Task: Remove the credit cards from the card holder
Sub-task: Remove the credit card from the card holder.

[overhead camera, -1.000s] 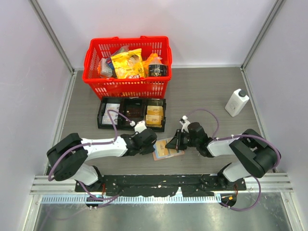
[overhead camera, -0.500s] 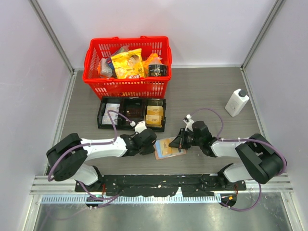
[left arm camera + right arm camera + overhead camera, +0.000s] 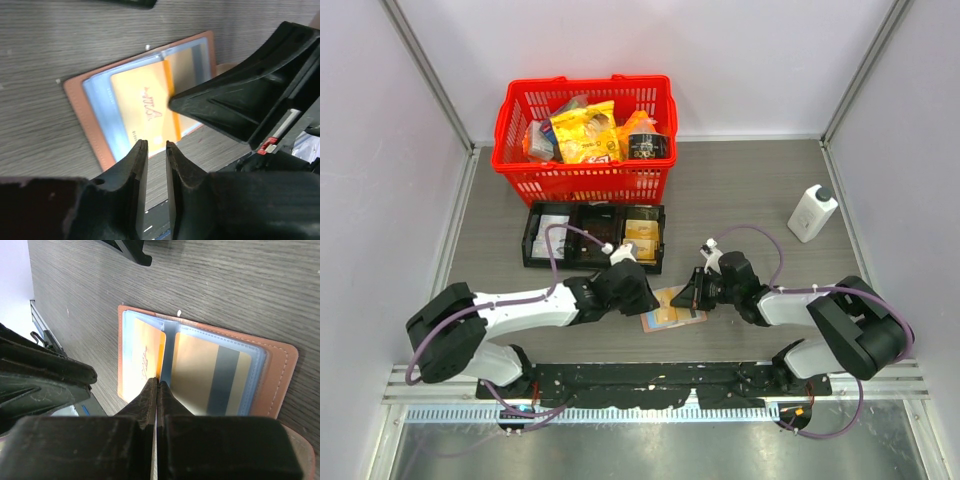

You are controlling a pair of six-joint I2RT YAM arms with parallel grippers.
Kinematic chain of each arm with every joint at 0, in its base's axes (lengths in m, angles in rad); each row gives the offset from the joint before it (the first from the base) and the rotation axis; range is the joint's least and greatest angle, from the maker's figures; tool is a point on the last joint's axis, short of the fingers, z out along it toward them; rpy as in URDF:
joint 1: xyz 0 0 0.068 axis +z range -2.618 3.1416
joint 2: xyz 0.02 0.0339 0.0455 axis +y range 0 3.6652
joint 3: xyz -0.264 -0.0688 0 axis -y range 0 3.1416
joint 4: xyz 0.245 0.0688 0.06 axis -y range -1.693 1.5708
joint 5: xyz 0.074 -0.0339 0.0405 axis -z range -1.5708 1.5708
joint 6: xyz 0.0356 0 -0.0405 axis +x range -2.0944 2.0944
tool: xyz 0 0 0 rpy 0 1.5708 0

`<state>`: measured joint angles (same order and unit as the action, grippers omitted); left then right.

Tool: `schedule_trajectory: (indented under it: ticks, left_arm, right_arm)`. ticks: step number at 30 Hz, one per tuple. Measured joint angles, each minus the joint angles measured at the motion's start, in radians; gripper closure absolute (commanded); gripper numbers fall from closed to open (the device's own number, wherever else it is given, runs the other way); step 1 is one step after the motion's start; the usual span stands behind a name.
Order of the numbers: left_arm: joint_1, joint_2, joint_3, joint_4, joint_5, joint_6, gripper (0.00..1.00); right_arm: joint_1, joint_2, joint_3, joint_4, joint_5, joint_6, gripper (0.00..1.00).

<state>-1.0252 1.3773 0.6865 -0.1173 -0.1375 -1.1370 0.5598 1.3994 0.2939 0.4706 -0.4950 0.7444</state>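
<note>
The card holder lies open on the table between my two grippers, tan-edged and light blue inside. A yellow credit card on one half sticks partly out of its sleeve toward the fold. A gold card with a grey stripe sits in the other half's sleeve. My right gripper is shut, its tips at the yellow card's orange edge. My left gripper hovers just off the yellow card, jaws a narrow gap apart with nothing between them.
A black three-compartment tray stands just behind the grippers, with yellowish cards in its right compartment. Behind it is a red basket full of packets. A white bottle stands at the right.
My left wrist has swung toward the card holder and its jaws have parted slightly. The right gripper shifted a little right early on, then stayed at the yellow card's orange edge.
</note>
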Motion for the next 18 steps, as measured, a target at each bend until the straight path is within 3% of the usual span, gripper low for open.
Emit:
schedule_trajectory:
  ticks: [18]
  left_arm:
    - [0.025, 0.167, 0.034, 0.064, 0.051, 0.042, 0.83]
  right_arm:
    - [0.0, 0.002, 0.0, 0.003, -0.009, 0.0, 0.99]
